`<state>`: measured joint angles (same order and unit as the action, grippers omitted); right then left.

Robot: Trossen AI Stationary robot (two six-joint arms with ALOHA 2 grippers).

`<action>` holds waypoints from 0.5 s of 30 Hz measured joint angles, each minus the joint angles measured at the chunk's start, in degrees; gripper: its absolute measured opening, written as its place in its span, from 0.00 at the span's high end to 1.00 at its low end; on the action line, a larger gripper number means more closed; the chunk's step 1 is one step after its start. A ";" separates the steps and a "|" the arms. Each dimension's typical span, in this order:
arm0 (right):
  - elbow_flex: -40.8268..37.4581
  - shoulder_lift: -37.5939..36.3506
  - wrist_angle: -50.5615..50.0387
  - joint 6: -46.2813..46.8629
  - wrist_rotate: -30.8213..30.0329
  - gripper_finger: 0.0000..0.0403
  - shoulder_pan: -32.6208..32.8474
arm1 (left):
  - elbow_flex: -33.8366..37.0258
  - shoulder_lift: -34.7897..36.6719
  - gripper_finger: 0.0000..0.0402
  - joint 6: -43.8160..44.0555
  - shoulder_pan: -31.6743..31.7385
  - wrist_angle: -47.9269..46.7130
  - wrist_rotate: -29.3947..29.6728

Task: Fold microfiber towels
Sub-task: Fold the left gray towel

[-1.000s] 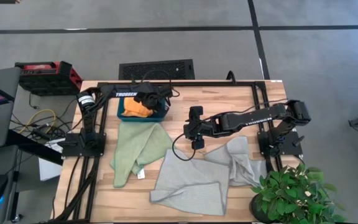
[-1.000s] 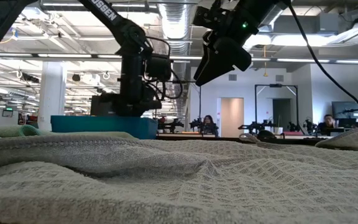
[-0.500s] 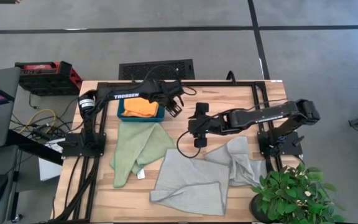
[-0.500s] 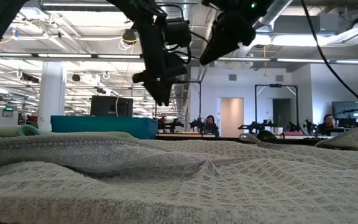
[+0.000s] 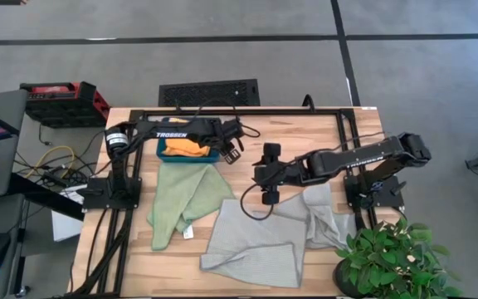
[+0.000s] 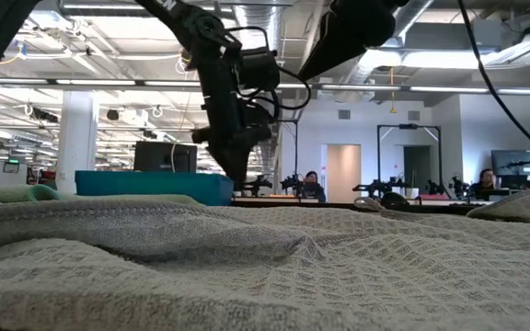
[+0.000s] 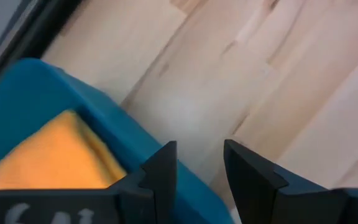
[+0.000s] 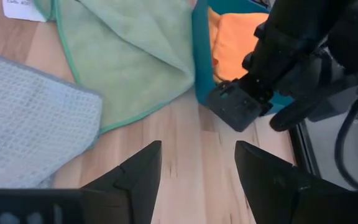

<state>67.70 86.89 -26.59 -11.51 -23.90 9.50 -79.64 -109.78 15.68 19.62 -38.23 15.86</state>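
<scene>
The right claw point(image 5: 267, 197) hangs over the wooden surface point(image 5: 297, 137), near the top edge of a grey towel point(image 5: 251, 241), and its two fingers point(image 8: 135, 174) are spread well apart with nothing between them. The left claw point(image 5: 233, 149) is just beside the blue tray point(image 5: 163, 152), past the tray's right end, and its fingers point(image 7: 160, 171) stand a little apart and hold nothing too. I think one towel is done, because the orange towel point(image 5: 187, 146) lies folded up small inside the tray. So the step now looks like picking the next towel to fold. Closest to the front edge of the surface lies the big grey towel, bumpy like a waffle, spread out but with wrinkles. A second grey towel point(image 5: 322, 218) is bunched up to its right, touching it. The green towel point(image 5: 181, 199) lies to the left, just below the tray, partly doubled over, with a small white tag point(image 5: 187, 233) at its lower edge. For the next move, I think a claw must go down to a towel's edge or corner and pinch only the top layer. These towels are thin and floppy, so a claw could grab too much cloth or let it slip. Far behind the surface, people sit in the room.
</scene>
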 joint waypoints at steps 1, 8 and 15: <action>0.00 0.00 0.00 0.00 0.00 0.44 0.10 | 0.59 0.00 0.69 -0.01 -0.07 1.04 0.02; 0.00 0.02 0.02 0.00 -0.03 0.44 0.24 | 2.88 0.04 0.69 1.80 0.00 -0.53 5.79; 0.00 0.04 0.02 0.00 -0.04 0.44 0.24 | 2.89 0.04 0.69 1.74 0.12 -3.83 8.64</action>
<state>67.70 86.94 -26.57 -11.51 -23.94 9.74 -76.75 -109.73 17.42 19.73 -42.06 24.49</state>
